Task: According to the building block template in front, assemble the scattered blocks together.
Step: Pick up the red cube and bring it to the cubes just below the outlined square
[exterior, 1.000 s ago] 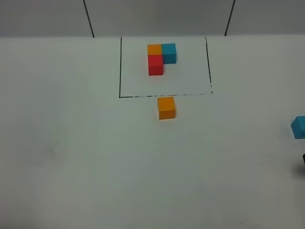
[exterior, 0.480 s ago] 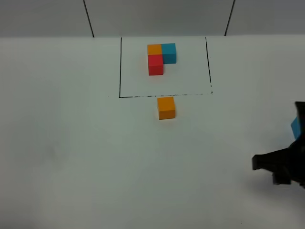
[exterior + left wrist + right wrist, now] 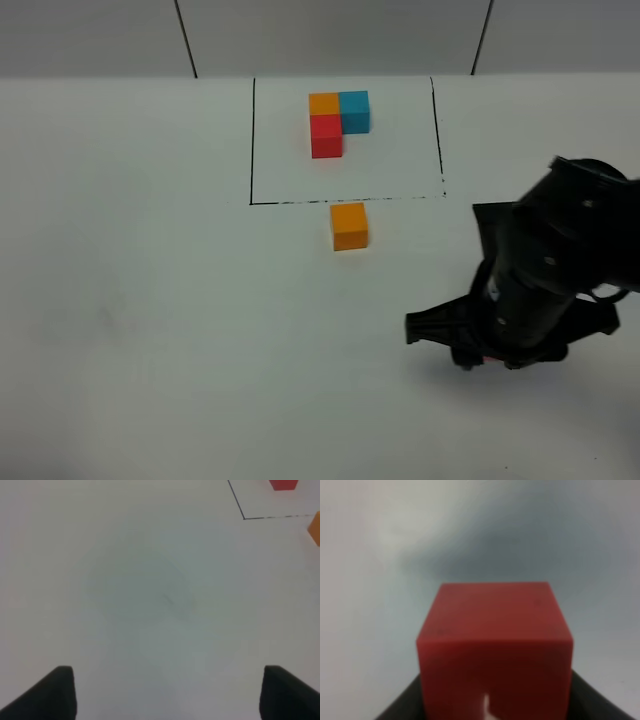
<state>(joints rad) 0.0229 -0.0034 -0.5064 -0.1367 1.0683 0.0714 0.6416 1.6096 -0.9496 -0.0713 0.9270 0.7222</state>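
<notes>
The building block template [image 3: 335, 120], an L of orange, blue and red cubes, sits inside a thin black frame at the back of the table. Just in front of the frame lies a loose orange cube [image 3: 349, 226], whose edge [image 3: 315, 528] also shows in the left wrist view. My right gripper [image 3: 495, 702] is shut on a red cube [image 3: 495, 630], which fills the right wrist view. The right arm [image 3: 545, 275] hangs over the table's right side, to the right of and nearer than the orange cube. My left gripper [image 3: 170, 695] is open over bare table, with nothing between its fingers.
The black frame line [image 3: 345, 201] runs just behind the orange cube, and its corner [image 3: 244, 517] shows in the left wrist view. The table is a plain white surface [image 3: 150, 300]. A grey wall [image 3: 330, 35] rises behind it.
The right arm has swung in from the right edge towards the middle. It now covers the spot where a loose blue cube lay. The orange cube and the template have not moved.
</notes>
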